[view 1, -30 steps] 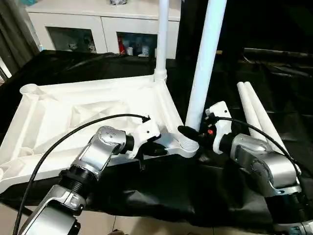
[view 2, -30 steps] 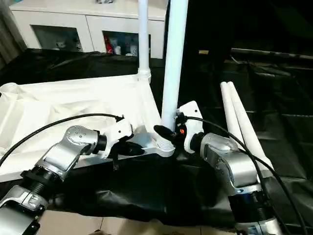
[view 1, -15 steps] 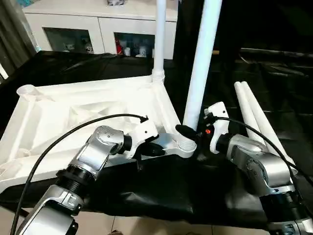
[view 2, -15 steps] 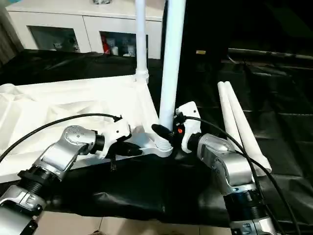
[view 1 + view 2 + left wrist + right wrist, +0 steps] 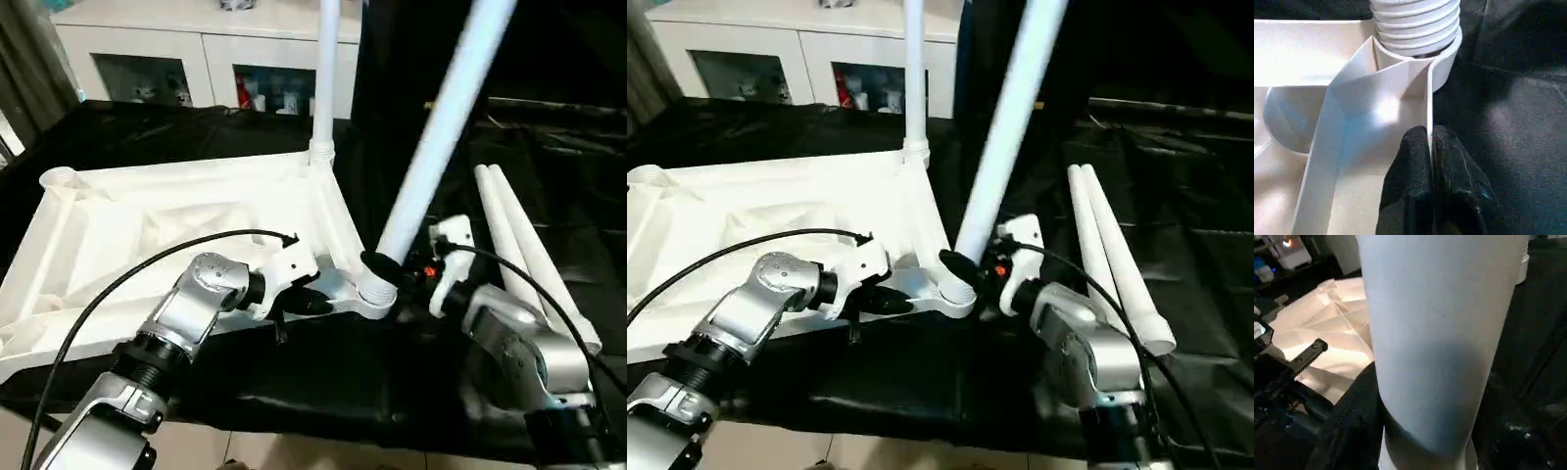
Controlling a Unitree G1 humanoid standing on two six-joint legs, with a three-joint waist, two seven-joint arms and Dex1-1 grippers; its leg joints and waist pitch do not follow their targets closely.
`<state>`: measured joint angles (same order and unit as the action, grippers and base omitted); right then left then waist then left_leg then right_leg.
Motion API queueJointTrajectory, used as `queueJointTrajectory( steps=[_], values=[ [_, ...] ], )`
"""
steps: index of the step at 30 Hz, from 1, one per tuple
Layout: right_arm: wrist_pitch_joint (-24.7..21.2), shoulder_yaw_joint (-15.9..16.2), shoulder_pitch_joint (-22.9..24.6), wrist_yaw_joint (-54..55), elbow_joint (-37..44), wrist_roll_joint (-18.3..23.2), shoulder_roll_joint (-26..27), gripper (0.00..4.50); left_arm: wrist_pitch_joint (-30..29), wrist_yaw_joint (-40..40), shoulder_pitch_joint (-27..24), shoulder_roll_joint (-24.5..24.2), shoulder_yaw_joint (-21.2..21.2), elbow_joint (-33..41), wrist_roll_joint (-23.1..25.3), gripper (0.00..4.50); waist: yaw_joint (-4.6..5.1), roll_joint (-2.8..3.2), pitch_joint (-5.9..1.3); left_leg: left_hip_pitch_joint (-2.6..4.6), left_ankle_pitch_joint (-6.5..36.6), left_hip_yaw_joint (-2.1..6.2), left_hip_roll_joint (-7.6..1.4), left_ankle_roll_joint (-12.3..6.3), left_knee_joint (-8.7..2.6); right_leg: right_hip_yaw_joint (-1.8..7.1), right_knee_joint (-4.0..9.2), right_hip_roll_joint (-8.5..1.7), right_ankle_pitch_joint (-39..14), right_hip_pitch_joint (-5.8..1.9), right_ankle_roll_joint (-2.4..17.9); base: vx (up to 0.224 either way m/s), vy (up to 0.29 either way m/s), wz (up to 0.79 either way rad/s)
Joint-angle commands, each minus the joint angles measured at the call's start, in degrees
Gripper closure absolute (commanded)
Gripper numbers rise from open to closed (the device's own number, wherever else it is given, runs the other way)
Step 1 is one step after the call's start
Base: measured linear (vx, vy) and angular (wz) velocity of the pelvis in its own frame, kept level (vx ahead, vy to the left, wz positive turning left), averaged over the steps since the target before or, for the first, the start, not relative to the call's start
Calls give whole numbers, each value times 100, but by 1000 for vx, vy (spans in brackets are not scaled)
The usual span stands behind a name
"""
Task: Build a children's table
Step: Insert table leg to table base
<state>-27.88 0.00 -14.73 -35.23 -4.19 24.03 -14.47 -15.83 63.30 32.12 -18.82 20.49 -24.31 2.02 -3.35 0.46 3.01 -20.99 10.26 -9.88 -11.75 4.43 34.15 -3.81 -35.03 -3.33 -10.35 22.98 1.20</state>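
The white tabletop lies upside down on black cloth, ribbed underside up. One leg stands upright in the far right corner socket. A second leg sits with its threaded end at the near right corner socket and leans steeply to the right. My right gripper is shut around this leg just above the socket; in the right wrist view the leg runs between the black fingers. My left gripper is shut on the tabletop's thin rim beside that socket.
Two loose legs lie side by side on the cloth to the right. An open socket is at the tabletop's far left corner. A white glass-door cabinet stands behind the table. The table's front edge is close below my arms.
The leg in my right gripper has tipped from near upright to a strong lean to the right. My left gripper stays pinched on the rim.
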Motion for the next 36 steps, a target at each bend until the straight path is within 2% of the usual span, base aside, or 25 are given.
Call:
queueJointTrajectory(
  steps=[1, 6, 12, 20, 23, 30, 33, 36],
  values=[
    [-60, 19, 232, 24, -247, -93, 1, 257, 26, -5, 110, -30, 8, 18, -9, 450, -22, 24, -369, 45, 1200, 35, -115, -68, -395, 273, 487, -428, -1448, -300, 966, 0, 0, 0],
    [244, 57, 423, 2, -373, -204, 34, 257, 70, -70, 157, 11, -18, -80, 1, 450, -23, 27, -363, 50, 1262, 38, -116, -64, -403, 270, 504, -430, -1544, -294, 940, 0, 0, 0],
    [433, -60, 493, 80, -502, -193, 140, 257, 81, -61, 176, 30, -7, -122, 0, 450, -21, 42, -354, 59, 1391, 47, -116, -55, -417, 265, 529, -432, -1744, -286, 894, 0, 0, 0],
    [615, 22, 552, 94, -541, -201, 228, 258, 134, -55, 219, 37, -8, -229, 6, 450, -17, 55, -345, 66, 1551, 59, -121, -22, -437, 266, 539, -433, -1829, -281, 908, 0, 0, 0],
    [658, 206, 625, 13, -454, -339, 179, 259, 190, -36, 255, 28, 4, -319, 26, 450, -17, 72, -345, 73, 1585, 66, -126, -8, -445, 267, 533, -429, -1784, -278, 919, 0, 0, 0],
    [492, 663, 594, -247, -49, -598, -169, 259, 273, -36, 295, 11, 23, -430, 69, 450, -29, 55, -343, 60, 1512, 59, -117, -31, -439, 274, 541, -429, -1839, -292, 857, 0, 0, 0],
    [474, 765, 531, -310, -40, -684, -258, 259, 299, -21, 283, 1, 33, -445, 75, 450, -25, 49, -340, 54, 1494, 57, -120, -41, -439, 274, 536, -428, -1805, -288, 863, 0, 0, 0],
    [432, 808, 498, -340, -34, -710, -282, 259, 316, -20, 288, 5, 40, -466, 76, 450, -14, 37, -327, 65, 1606, 56, -116, -35, -443, 271, 565, -431, -2046, -275, 822, 0, 0, 0]
  ],
)
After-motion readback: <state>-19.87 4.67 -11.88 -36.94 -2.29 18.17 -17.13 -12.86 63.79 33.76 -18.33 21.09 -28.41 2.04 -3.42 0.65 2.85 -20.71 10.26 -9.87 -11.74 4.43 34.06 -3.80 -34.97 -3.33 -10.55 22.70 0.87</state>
